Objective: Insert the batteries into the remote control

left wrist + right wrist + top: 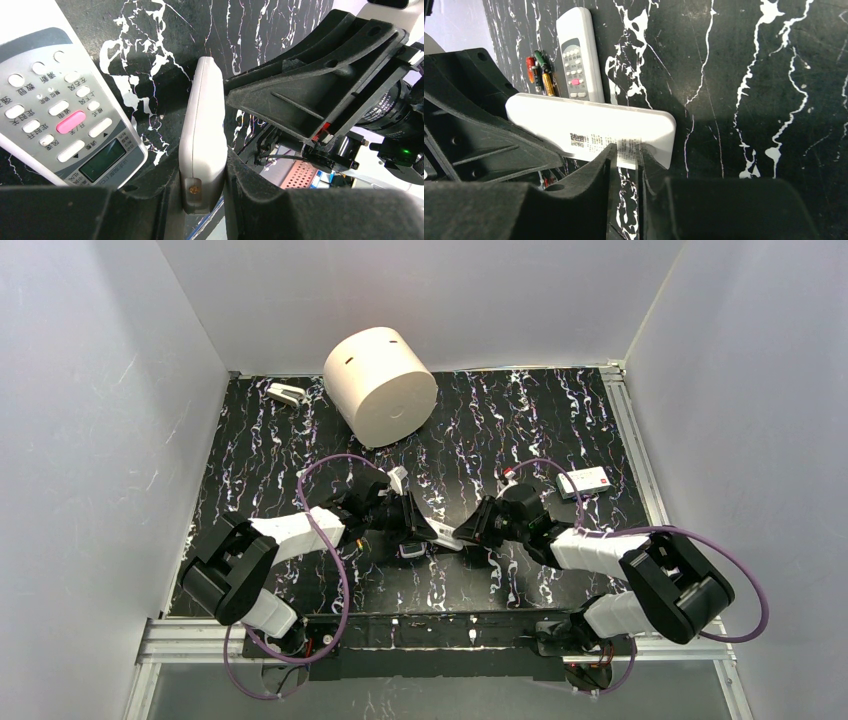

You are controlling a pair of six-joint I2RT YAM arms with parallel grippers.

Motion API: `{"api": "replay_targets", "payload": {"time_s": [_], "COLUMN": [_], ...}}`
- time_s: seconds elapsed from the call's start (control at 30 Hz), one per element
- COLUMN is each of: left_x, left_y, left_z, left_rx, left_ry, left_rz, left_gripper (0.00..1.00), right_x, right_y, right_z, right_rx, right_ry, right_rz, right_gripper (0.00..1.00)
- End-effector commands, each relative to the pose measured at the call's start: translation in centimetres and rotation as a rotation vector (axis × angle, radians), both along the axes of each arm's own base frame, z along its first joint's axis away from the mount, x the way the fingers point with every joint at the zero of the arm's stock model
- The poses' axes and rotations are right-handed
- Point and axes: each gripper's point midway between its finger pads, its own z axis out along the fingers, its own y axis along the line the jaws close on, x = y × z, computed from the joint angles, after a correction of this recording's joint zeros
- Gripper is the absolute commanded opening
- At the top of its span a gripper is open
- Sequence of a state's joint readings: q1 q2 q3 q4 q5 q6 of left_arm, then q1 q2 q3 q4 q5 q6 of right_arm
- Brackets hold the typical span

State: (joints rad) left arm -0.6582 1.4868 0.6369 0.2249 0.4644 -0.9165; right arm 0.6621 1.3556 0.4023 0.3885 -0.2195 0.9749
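Nearest the left wrist camera, the left gripper (202, 172) clamped one remote control (202, 115) edge-up; a second remote (60, 115) lay just beside. Right wrist view: the right gripper (625, 150) stood narrowly parted at the held remote's back, grip unclear. Beyond, four batteries (539, 72) lay on the table (749, 75), axes parallel to the second remote. From above they were partly hidden, likely nearer the left arm (290, 530).

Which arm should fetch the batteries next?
Right, probably. The left gripper is clamped on the white remote, steadying it. The right gripper has an unclear hold on it, and the batteries lie in its wrist view beside the second remote.
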Motion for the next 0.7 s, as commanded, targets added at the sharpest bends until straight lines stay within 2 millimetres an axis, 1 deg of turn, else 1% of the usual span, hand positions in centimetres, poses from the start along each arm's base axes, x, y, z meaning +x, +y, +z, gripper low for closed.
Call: {"api": "replay_targets", "payload": {"time_s": [0.0,0.17,0.43,0.67], "left_x": [-1.2,-1.2,-1.1,-1.3], "left_y": [2.1,2.3,2.5,2.2], "left_z": [-3.0,-3.2,-3.3,-3.4], "left_rx": [0.138,0.155,0.172,0.165], "left_ry": [0.056,0.058,0.058,0.070], "left_rz": [0.012,0.016,0.022,0.004], "left_gripper": [0.00,0.00,0.00,0.00], "right_x": [0.5,0.7,0.6,-0.1], "right_y": [0.1,-0.4,-0.3,0.7], "right_z": [0.0,0.0,0.1,-0.4], "right_rx": [-0.020,-0.048,-0.046,0.016], "right_ry": [-0.001,-0.011,-0.006,0.037], "right_rz": [-0.011,-0.024,-0.018,0.009], "right_gripper": [0.33,0.39,0.40,0.41]}}
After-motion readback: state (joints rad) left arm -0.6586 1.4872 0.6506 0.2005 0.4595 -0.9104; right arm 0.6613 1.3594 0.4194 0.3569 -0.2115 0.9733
